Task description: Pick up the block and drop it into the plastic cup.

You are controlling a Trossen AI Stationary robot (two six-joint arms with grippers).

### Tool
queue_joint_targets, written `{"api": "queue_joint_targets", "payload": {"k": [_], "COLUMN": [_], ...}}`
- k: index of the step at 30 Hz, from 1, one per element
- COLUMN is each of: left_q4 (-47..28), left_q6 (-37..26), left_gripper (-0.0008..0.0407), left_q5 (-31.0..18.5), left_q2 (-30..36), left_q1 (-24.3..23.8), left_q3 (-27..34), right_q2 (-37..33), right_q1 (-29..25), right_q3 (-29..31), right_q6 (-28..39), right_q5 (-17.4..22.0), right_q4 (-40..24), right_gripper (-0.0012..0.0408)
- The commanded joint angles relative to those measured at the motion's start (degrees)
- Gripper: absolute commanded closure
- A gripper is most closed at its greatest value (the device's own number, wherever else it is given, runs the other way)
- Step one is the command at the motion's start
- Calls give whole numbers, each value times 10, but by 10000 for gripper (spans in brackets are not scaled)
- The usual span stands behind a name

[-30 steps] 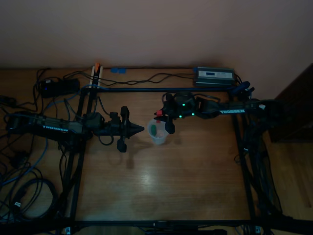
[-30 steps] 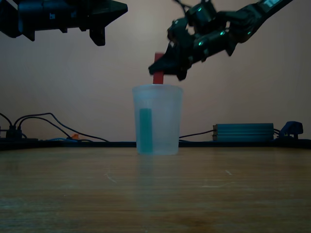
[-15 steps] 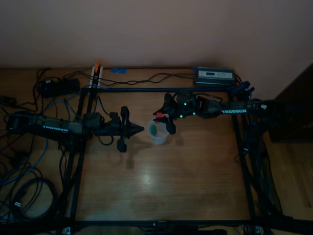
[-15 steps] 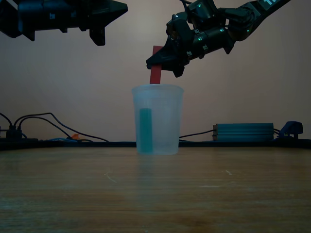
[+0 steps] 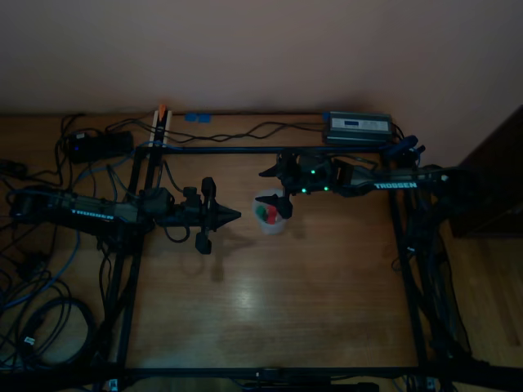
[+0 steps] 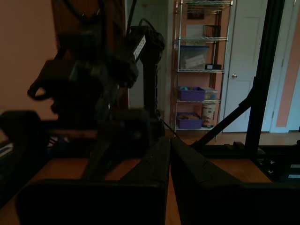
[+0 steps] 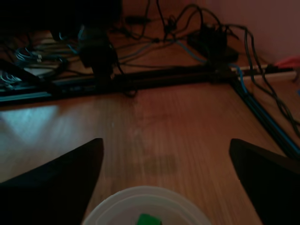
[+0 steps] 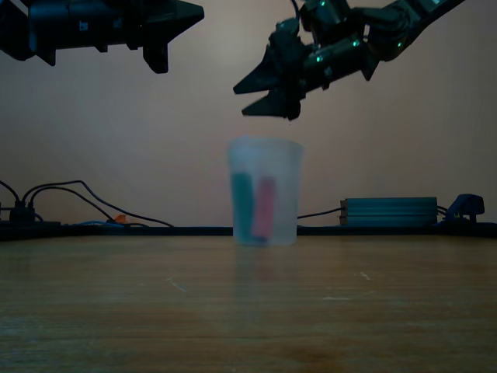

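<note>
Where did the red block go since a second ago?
The right claw opened and let go of the red block, which dropped into the plastic cup beside the green piece. The cup shifted slightly toward the exterior view's right. The left claw stayed shut and idle.

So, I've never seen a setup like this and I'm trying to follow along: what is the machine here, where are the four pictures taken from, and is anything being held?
It is a robot with two jointed arms on a black frame around a wooden table. One picture looks straight down from above, one looks across the table from low down, and two come from small cameras on the arms' wrists.

The right gripper hangs open just above the plastic cup and holds nothing. Inside the cup stand two pieces: the red block and a green piece. The right wrist view looks down onto the cup's rim between its two spread fingers.

The left gripper waits beside the cup in the top view, fingers together, also holding nothing. Cables and a grey box lie along the far edge.
</note>
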Motion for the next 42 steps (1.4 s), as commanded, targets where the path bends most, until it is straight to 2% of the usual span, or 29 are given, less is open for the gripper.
{"api": "queue_joint_targets", "payload": {"k": [1,7,14,15,21,28,34,42], "left_q4": [1,1,0,0,0,0,0,0], "left_q6": [0,0,0,0,0,0,0,0], "left_gripper": [399,399,399,399,399,399,399,399], "left_q5": [0,0,0,0,0,0,0,0], "left_q2": [0,0,0,0,0,0,0,0], "left_q1": [0,0,0,0,0,0,0,0], "left_q3": [0,0,0,0,0,0,0,0], "right_q2": [-19,-106,-232,-247,-332,-414,-467,-480], "right_q1": [0,1,7,9,21,21,21,21], "right_q3": [-2,-37,-117,-130,-198,-260,-285,-288], "right_q6": [-5,-18,-8,-10,9,21,21,21], "right_q5": [0,-1,-2,-1,-1,-1,-1,-1], "right_q4": [-15,-38,-41,-40,-36,-37,-43,-45], "right_gripper": [89,216,394,400,349,315,302,297]}}
